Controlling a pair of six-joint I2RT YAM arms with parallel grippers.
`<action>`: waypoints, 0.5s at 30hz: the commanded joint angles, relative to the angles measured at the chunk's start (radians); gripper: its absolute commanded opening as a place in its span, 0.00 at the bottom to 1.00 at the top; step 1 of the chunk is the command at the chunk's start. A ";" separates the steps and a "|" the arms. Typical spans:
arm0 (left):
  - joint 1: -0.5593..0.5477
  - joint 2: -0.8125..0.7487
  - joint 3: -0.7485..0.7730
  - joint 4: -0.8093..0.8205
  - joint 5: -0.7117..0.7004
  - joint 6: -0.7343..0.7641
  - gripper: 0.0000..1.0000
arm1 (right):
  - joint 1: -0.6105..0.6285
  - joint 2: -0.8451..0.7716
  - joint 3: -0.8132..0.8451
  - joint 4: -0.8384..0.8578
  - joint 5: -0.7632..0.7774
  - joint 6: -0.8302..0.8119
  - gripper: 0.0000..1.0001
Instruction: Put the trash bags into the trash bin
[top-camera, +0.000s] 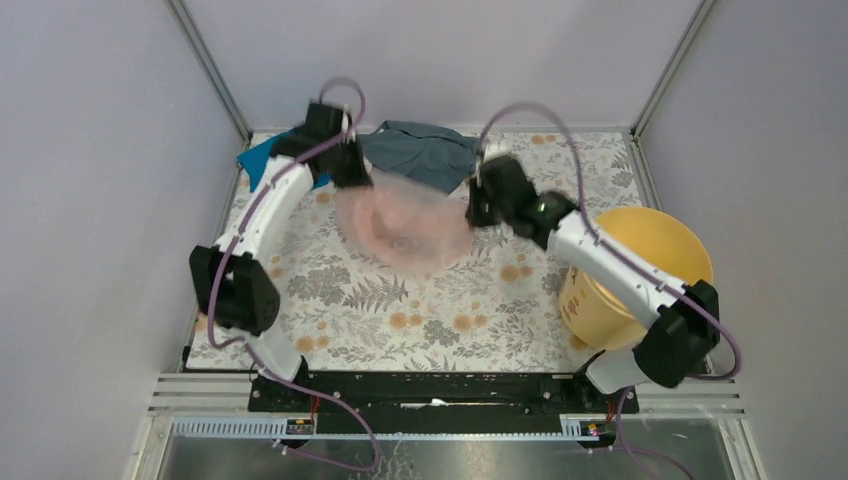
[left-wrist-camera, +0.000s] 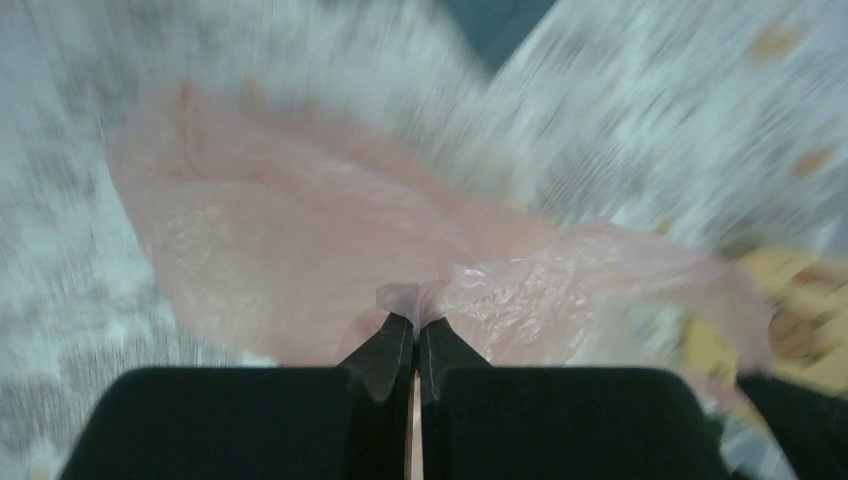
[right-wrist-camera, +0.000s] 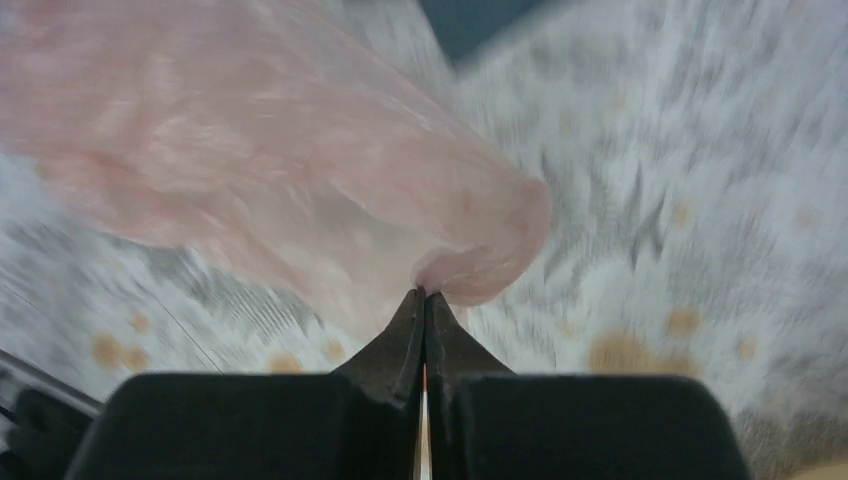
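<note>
L gripper (left-wrist-camera: 415, 322): jaws are closed tight on a pinched fold of the pink trash bag (left-wrist-camera: 300, 250), w/ the film bunched right at the tips. R gripper (right-wrist-camera: 425, 295): likewise clamped shut on another edge of the same bag, a rolled lip of film nipped betw. the tips. Both wrist views are motion-blurred, so finer film detail is lost.

In the top view the bag is held spread betw. the two grippers, L at its approx. 10 o'clock edge and R at its approx. 2 o'clock edge. The bag's body is seen sagging toward 6 o'clock over the floral table cover (top-camera: 400, 310). Whether the lowest part touches the cover cannot be told.

The trash bin (top-camera: 585, 300) is found at approx. 4 o'clock from the bag, well apart from it, on the table's R side. It is crossed in front by the R arm's forearm. The bag is wholly outside the bin.

A grey cloth (top-camera: 420, 150) is seen at the bag's 12 o'clock, its near edge overlapped by the film. A teal cloth (top-camera: 262, 155) is seen at approx. 10 o'clock, beyond the L gripper, at the far-L corner.
</note>
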 joint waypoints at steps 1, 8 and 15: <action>-0.019 -0.002 0.642 -0.068 -0.026 -0.021 0.00 | -0.037 -0.010 0.542 -0.173 0.033 -0.101 0.00; -0.188 -0.497 0.050 0.367 -0.359 -0.077 0.00 | -0.035 -0.330 0.238 0.259 -0.253 -0.113 0.00; -0.131 -0.492 -0.583 0.287 -0.161 -0.212 0.00 | -0.028 -0.263 -0.335 0.333 -0.330 0.018 0.00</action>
